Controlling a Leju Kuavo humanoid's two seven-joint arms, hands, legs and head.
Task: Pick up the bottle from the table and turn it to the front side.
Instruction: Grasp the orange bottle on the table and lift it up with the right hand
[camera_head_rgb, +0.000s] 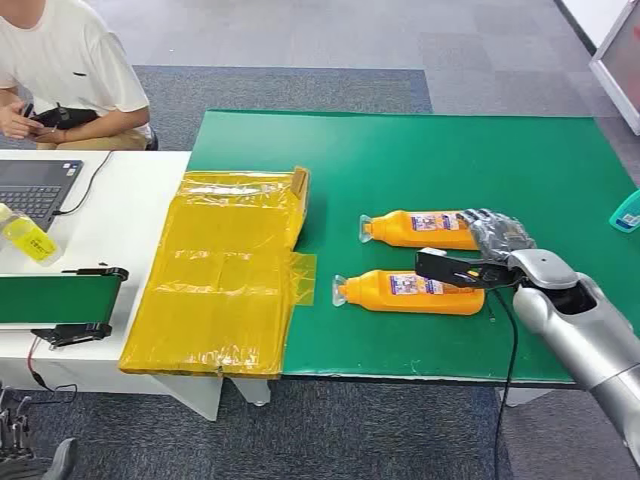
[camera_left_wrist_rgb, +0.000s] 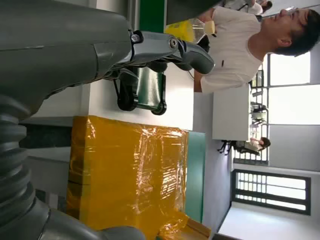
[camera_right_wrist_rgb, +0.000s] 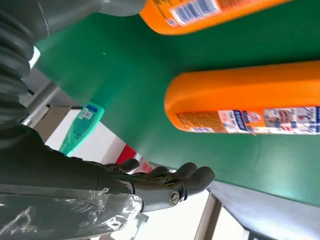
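Note:
Two orange bottles lie on their sides on the green table, caps to the left: the far bottle and the near bottle, both with labels showing. My right hand hovers at the base end of the far bottle with its fingers stretched out and holds nothing. In the right wrist view, its fingers stand apart from the orange bottle and from the second bottle. My left hand is held up above the height of the white table, and its fingers are empty.
A yellow film-wrapped package lies on the green table's left end. On the white table stand a laptop, a yellow bottle and a small green conveyor. A person sits behind it. A teal bottle lies at the right edge.

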